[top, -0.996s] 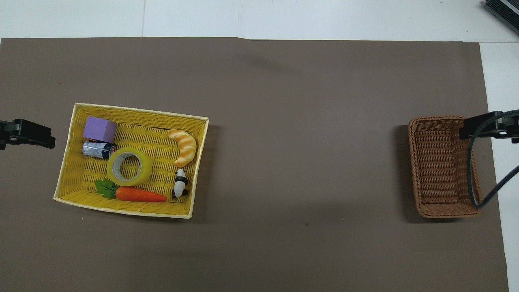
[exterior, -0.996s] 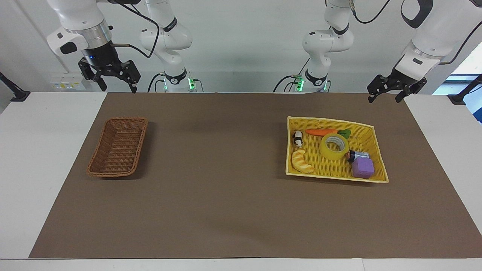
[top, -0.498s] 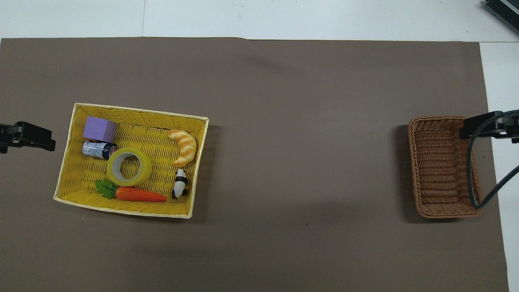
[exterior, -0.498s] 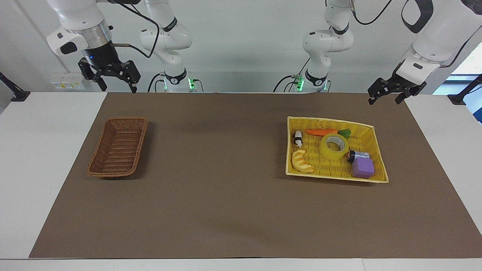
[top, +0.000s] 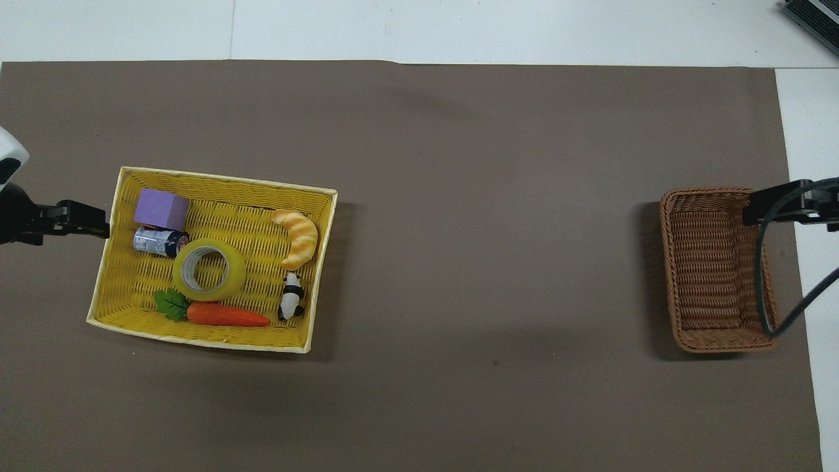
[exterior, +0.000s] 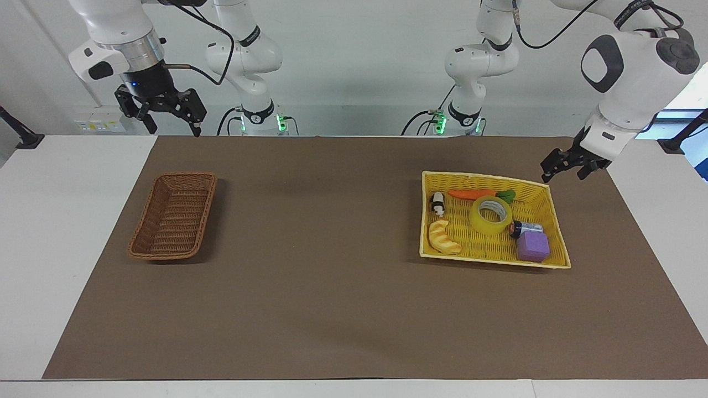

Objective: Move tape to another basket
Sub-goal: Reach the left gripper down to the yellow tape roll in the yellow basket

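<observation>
Right gripper (top: 777,204) mostly off-frame overhead

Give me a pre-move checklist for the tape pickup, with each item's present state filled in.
1. Tape lies flat in the yellow basket, hole up: ok.
2. Space around tape: the battery is close beside it and the carrot lies near; tight but reachable from above: ok.
3. Left end effector open and empty, up by the yellow basket's corner, not yet over the tape: ok.
4. Brown basket holds nothing: ok.
5. Right end effector open, waiting above the table's edge at its own end: ok.
6. Tape stuck to the weave: cannot tell.
</observation>
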### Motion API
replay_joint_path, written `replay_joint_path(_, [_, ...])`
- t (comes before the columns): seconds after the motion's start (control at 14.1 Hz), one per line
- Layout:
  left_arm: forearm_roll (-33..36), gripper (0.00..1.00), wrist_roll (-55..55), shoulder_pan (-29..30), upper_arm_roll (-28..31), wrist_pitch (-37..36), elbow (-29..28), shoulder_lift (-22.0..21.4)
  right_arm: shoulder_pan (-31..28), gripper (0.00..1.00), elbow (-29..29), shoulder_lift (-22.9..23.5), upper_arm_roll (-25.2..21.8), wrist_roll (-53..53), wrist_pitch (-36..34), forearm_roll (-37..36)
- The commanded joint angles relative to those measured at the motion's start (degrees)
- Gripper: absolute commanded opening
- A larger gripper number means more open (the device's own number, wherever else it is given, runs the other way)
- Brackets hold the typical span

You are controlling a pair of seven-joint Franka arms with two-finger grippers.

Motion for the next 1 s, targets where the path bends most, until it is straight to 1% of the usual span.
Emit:
replay_joint_path(0.0, [0.7, 1.00, -0.3, 0.7, -0.5, 6.0, -5.2, -0.4, -0.7, 1.00, -0.9, -1.1, 0.2, -1.0, -0.5, 0.9])
replay_joint_path(0.07, [0.1, 0.96, -0.3, 0.7, -0.5, 6.8, -5.9, 0.0, -0.7, 1.00, -0.9, -1.1, 0.2, -1.0, -0.5, 0.9])
replay_joint_path(0.14, [-1.1, 0.89, -0.3, 0.7, -0.5, 7.4, -6.2, 1.1, -0.7, 1.00, -0.9, -1.1, 0.2, -1.0, -0.5, 0.9])
replay_joint_path(0.28, [-1.7, 0.79, -0.3, 0.6, -0.5, 8.9, -7.4, 3.7, -0.7, 1.00, -0.9, -1.1, 0.2, -1.0, -0.5, 0.9])
replay_joint_path(0.5, [-3.9, 0.60, -0.4, -0.2, -0.5, 16.2, -13.4, 4.5, -0.7, 1.00, -0.9, -1.1, 0.2, -1.0, -0.5, 0.9])
replay_joint_path(0.71, [-4.0, 0.59, -0.4, -0.3, -0.6, 19.5, -17.1, 4.9, -0.7, 1.00, -0.9, -1.1, 0.2, -1.0, -0.5, 0.9])
replay_joint_path(0.85, [-6.4, 0.59, -0.5, -0.4, -0.6, 20.9, -17.3, 6.7, -0.7, 1.00, -0.9, -1.1, 0.2, -1.0, -0.5, 0.9])
replay_joint_path(0.93, [-6.8, 0.58, -0.5, -1.1, -0.6, 21.7, -17.5, 6.9, -0.7, 1.00, -0.9, -1.1, 0.2, -1.0, -0.5, 0.9])
